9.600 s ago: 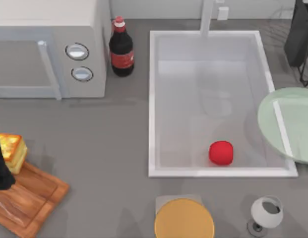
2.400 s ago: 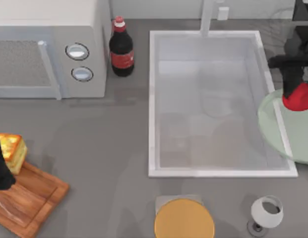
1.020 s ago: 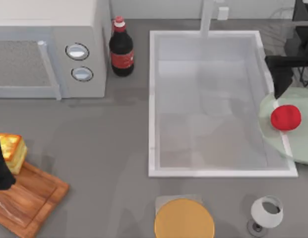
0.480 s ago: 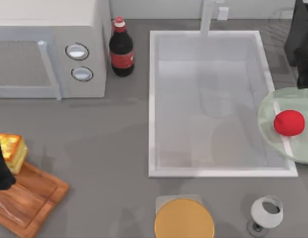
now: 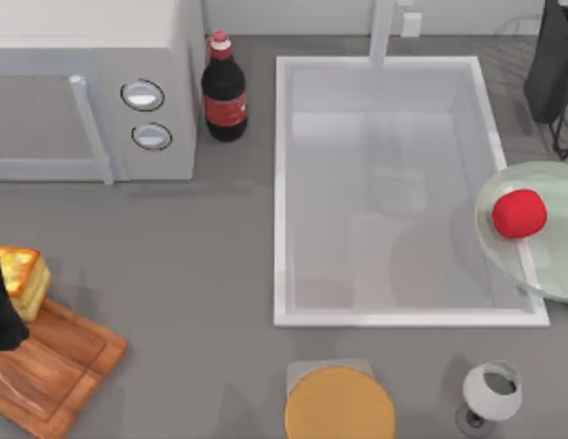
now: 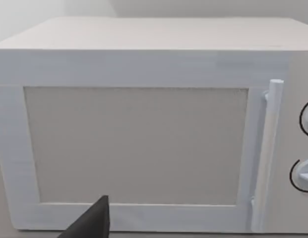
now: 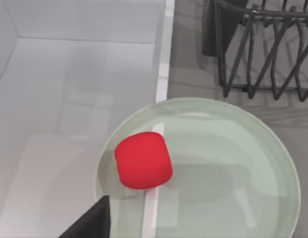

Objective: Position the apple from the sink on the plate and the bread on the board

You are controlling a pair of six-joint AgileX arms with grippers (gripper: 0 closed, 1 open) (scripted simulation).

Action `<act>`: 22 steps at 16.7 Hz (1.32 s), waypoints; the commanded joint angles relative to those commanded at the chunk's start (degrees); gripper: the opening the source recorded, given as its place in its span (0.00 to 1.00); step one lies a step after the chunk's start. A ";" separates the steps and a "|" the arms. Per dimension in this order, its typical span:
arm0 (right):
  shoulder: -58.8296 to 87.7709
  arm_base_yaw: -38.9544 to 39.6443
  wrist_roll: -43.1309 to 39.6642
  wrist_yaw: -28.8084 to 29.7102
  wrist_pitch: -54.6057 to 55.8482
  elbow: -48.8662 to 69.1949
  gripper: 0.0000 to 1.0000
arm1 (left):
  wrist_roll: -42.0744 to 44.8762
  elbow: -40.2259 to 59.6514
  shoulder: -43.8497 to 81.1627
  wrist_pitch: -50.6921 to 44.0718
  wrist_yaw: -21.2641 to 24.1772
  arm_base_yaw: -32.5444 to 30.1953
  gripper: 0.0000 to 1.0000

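The red apple (image 5: 519, 214) lies free on the pale green plate (image 5: 549, 265), near the plate's edge that overlaps the white sink (image 5: 282, 183). The right wrist view looks down on the apple (image 7: 143, 159) resting on the plate (image 7: 233, 188), with nothing gripping it. My right arm (image 5: 551, 64) is out of the top view, apart from the apple. The golden bread (image 5: 20, 279) sits at the far corner of the wooden board (image 5: 64, 366) at the left edge. My left arm (image 5: 0, 306) stands right beside the bread and hides part of it.
A white microwave (image 5: 82, 91) fills the back left, with a cola bottle (image 5: 223, 90) next to it. An orange-yellow disc (image 5: 339, 402) and a white cup (image 5: 490, 391) stand at the front. A dark wire rack (image 7: 263, 44) is behind the plate.
The right arm carried the apple from the sink to the plate, let it go and drew back out of the top view. The apple has since rolled slightly leftward on the plate. The left arm has not moved.
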 joint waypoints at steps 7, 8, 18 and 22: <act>-34.22 -2.23 -0.30 1.19 23.02 -31.69 1.00 | 0.00 0.00 0.00 0.00 0.00 0.00 1.00; -36.79 -2.44 -0.33 1.30 25.15 -34.17 1.00 | 0.00 0.00 0.00 0.00 0.00 0.00 1.00; -40.94 -2.80 -0.38 1.50 28.89 -38.08 1.00 | 0.06 0.61 0.63 -0.53 -0.01 0.00 1.00; -40.94 -2.80 -0.38 1.50 28.89 -38.08 1.00 | 0.82 8.17 9.16 -7.08 -0.08 -0.06 1.00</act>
